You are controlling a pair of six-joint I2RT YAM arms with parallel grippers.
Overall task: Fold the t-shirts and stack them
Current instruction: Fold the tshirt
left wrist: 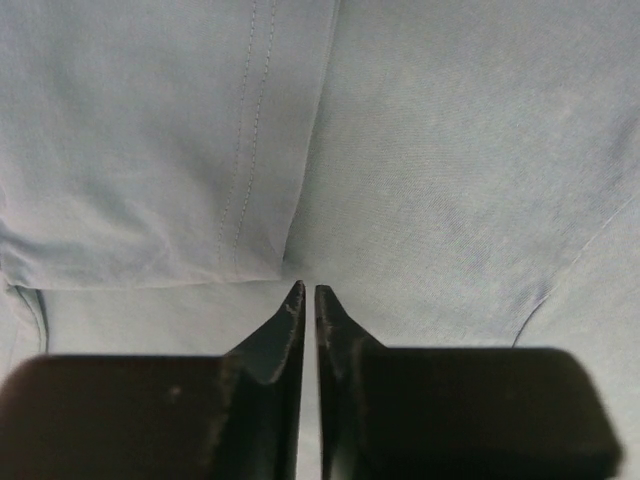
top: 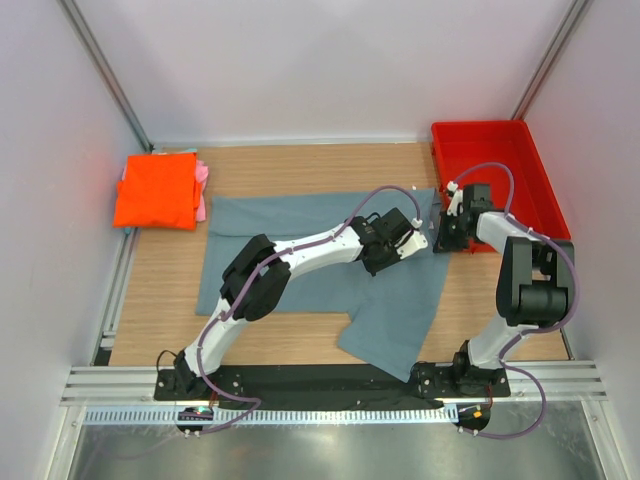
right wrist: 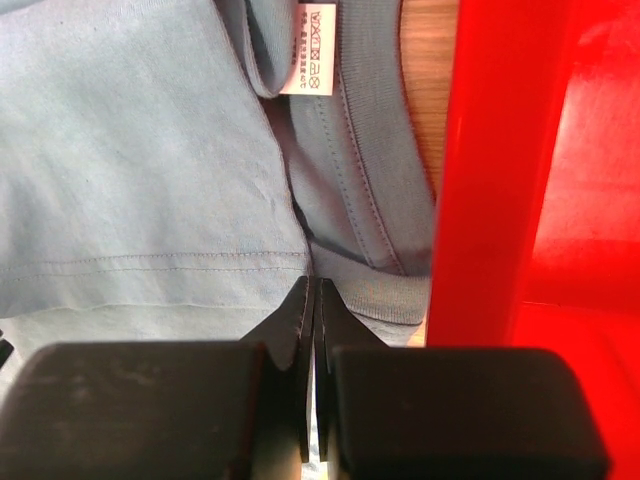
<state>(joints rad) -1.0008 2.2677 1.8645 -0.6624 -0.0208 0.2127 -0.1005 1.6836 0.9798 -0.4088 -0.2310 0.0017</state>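
A large grey-blue t-shirt [top: 262, 215] lies spread on the wooden table, its lower part hanging toward the near edge. My left gripper [top: 406, 238] reaches across it to its right end. In the left wrist view the left gripper [left wrist: 308, 290] is nearly shut and empty over the grey-blue cloth [left wrist: 450, 150]. My right gripper [top: 445, 238] is beside the bin. In the right wrist view the right gripper [right wrist: 314, 282] is shut on the shirt [right wrist: 130, 150] near the ribbed collar, below the white neck label [right wrist: 314, 48]. A folded orange t-shirt [top: 155, 190] lies on a pink one [top: 203, 190] at the back left.
A red plastic bin [top: 500, 140] stands at the back right, its wall [right wrist: 480, 170] right next to my right gripper. White walls enclose the table on three sides. A metal rail carrying both arm bases runs along the near edge.
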